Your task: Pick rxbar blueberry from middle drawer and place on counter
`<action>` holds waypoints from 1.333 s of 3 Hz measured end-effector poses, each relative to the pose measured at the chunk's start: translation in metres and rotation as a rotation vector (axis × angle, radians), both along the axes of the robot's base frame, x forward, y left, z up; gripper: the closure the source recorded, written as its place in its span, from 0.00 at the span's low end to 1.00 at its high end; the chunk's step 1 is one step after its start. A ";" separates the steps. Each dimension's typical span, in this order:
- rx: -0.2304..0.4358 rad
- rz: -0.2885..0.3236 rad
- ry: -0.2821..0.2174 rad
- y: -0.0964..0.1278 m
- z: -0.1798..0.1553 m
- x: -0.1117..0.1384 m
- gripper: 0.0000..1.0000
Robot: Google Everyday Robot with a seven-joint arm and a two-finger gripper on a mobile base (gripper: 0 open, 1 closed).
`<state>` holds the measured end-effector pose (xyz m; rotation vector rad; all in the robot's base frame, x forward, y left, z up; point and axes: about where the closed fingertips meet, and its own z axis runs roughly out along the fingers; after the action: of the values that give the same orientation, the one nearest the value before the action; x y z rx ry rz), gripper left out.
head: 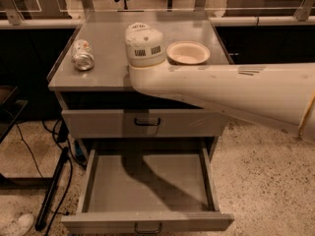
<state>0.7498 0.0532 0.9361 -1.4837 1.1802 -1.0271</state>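
Navy-wrapped and small, the rxbar blueberry cannot be made out anywhere. The wide shallow grey metal middle drawer [167, 186] stands pulled open, the arm's shadow across its floor. Directly above it, the similar grey upper drawer [147, 123] is closed. On the flat grey metal counter [106, 70] lie a crushed silver can [82, 54] at left and a round tan bowl [188, 52] at right. The thick white robot arm [221, 87] reaches over the counter's front edge and hides the gripper, so I cannot tell its state.

Middle drawer [147, 188] pulled open, shallow grey; counter [106, 72] flat grey above; jaws hidden behind arm.
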 end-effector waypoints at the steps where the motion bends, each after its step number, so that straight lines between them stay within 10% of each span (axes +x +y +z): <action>1: 0.009 -0.009 -0.003 -0.001 -0.011 0.006 1.00; 4: -0.014 -0.077 -0.096 -0.021 -0.025 0.006 1.00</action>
<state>0.7553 0.0320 0.9112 -1.3928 1.1712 -1.1480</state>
